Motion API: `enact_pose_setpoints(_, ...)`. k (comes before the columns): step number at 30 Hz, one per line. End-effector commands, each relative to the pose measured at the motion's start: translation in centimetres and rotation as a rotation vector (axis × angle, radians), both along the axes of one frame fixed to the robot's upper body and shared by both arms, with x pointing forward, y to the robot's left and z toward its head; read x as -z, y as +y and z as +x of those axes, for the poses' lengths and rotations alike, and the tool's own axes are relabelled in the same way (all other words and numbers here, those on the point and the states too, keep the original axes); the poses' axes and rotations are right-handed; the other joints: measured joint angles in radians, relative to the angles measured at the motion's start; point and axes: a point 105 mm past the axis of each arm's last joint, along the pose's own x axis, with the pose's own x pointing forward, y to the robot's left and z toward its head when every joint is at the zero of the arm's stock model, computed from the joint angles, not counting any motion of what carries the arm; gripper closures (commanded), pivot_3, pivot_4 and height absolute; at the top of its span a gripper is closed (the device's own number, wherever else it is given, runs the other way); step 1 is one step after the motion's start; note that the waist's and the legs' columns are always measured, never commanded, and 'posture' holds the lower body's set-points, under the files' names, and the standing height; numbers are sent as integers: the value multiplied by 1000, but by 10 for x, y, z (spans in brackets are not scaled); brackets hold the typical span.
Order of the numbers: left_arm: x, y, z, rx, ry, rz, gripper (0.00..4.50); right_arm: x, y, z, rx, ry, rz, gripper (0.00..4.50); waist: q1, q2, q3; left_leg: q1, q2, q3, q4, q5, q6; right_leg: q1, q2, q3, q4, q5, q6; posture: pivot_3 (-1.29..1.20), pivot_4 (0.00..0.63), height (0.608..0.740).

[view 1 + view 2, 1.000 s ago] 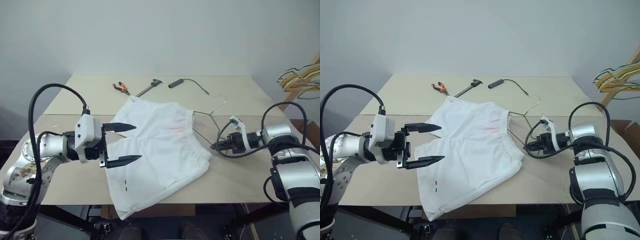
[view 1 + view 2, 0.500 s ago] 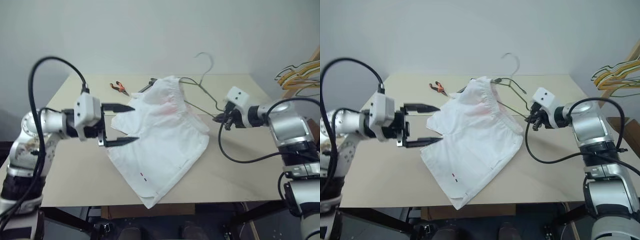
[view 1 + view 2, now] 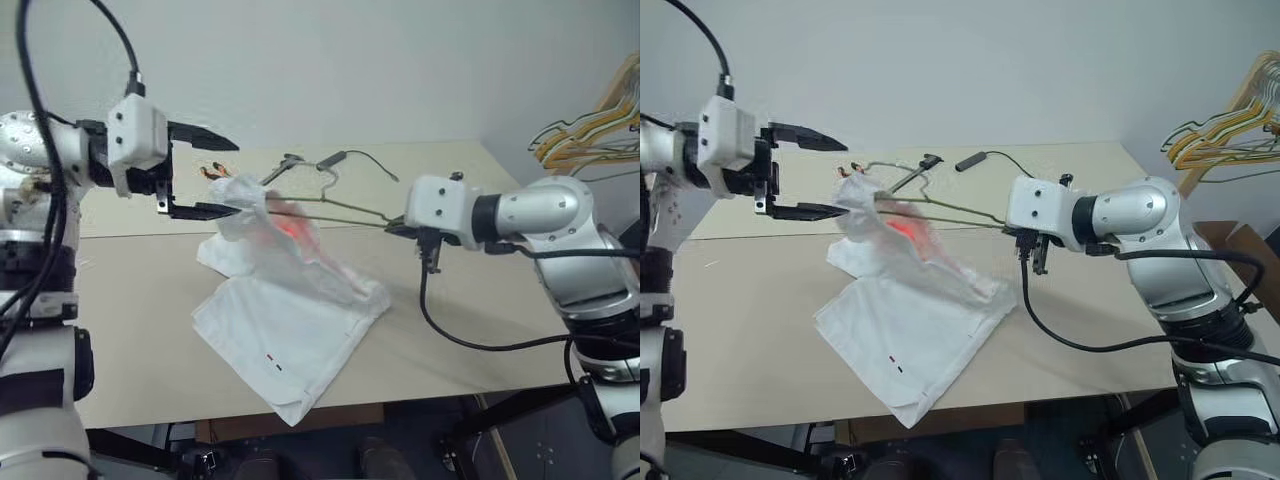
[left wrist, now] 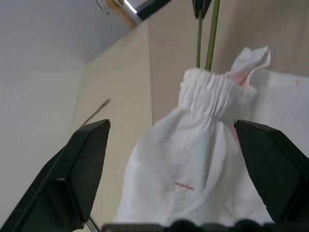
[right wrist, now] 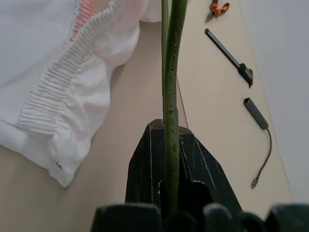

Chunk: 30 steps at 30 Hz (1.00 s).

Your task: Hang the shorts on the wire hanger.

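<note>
My right gripper [image 3: 1032, 240] is clamped on one corner of the hanger [image 3: 950, 207], held up above the table [image 3: 760, 340]. Its long axis runs level toward the left. The shorts [image 3: 905, 300] hang from its far end, their hem on the table. My left gripper [image 3: 805, 172], jaws wide apart, is nearer the waistband.
</note>
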Motion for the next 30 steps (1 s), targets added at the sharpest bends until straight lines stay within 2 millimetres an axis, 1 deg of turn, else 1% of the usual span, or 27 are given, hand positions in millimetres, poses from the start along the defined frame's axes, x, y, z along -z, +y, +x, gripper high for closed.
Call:
enact_pose_setpoints(1,8,-4,9,17,-25,113,18,-13,1,-5,-5,-23,9,4500,0,0,0,0,0,0,0,0,0,0,0,0,0,0,0,-80,0,740)
enact_pose_setpoints(8,24,-29,22,81,-6,166,18,-15,7,-15,-27,81,35,4500,-2,0,0,-2,0,0,0,0,0,-2,0,0,0,0,0,-88,0,740)
enact_pose_setpoints(11,26,-36,25,97,15,143,638,-17,9,-21,-35,141,48,4500,-3,0,0,-2,0,0,1,0,0,-2,0,1,0,0,0,-91,0,740)
enact_pose_setpoints(15,27,-41,26,106,38,142,1872,-17,10,-28,-30,243,63,4500,-3,0,0,-2,1,0,1,0,0,-3,0,1,1,0,0,-97,0,740)
enact_pose_setpoints(17,27,-41,26,106,40,147,2588,-20,11,-30,-27,265,73,4500,-3,0,0,-2,1,0,1,0,0,-3,0,1,1,0,0,-99,0,740)
enact_pose_setpoints(23,26,-40,25,104,70,115,4304,-26,12,-34,-44,302,109,4500,-3,0,0,-3,1,0,1,0,1,-3,0,1,1,0,0,-103,0,740)
enact_pose_setpoints(24,26,-40,25,106,74,105,4450,-26,13,-34,-57,287,110,4500,-3,0,0,-3,1,0,1,0,1,-3,0,1,1,0,0,-104,0,740)
enact_pose_setpoints(26,26,-39,24,101,88,83,4475,-24,12,-33,-69,244,114,4500,-3,0,0,-3,1,0,2,0,1,-3,0,1,1,0,0,-107,0,740)
enact_pose_setpoints(28,29,-37,21,101,104,70,4475,-19,9,-29,-46,222,126,4500,-3,0,0,-3,1,0,2,0,1,-3,0,1,1,0,0,-108,0,740)
enact_pose_setpoints(29,32,-35,19,101,117,63,4475,-16,5,-27,-27,213,125,3964,-3,0,0,-3,1,0,2,0,1,-3,0,1,1,0,0,-108,0,740)
enact_pose_setpoints(30,34,-33,16,102,128,58,4475,-14,2,-27,-14,206,124,3777,-4,0,0,-3,1,0,2,0,1,-3,0,1,1,0,0,-107,0,740)
